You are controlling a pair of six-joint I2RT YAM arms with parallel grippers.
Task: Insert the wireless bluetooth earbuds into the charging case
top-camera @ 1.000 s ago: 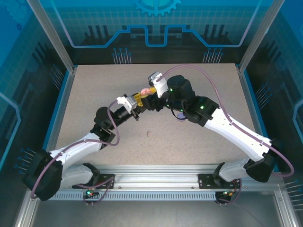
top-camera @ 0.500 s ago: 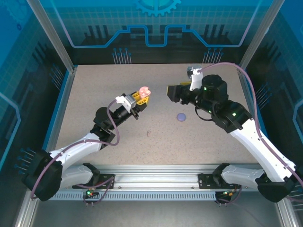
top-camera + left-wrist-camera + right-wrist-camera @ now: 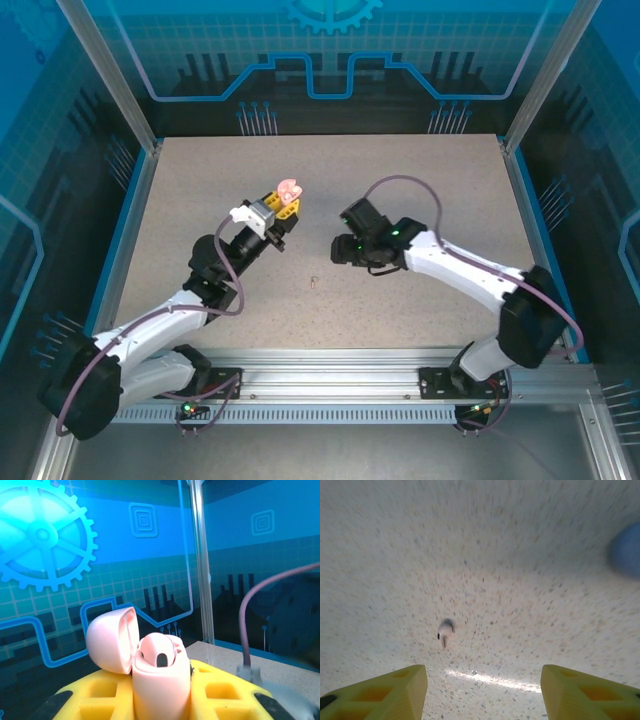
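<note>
- Gripper of the right arm point(image 3: 482, 672), its yellow fingers point(image 3: 395, 690) spread wide and holding nothing, hangs low over the middle of the speckled beige table point(image 3: 180, 200). Half a second ago it was raised nearer the far right corner.
- Left gripper point(image 3: 283, 203) is clamped on the pale pink round charging case point(image 3: 290, 187), held clear of the table with its lid open. It has shifted slightly to the left.
- Tiny pale stemmed earbud point(image 3: 315, 281) lies flat on the table between the arms, nearer the near edge. Its long axis runs roughly toward the right fingers. It has not moved.
</note>
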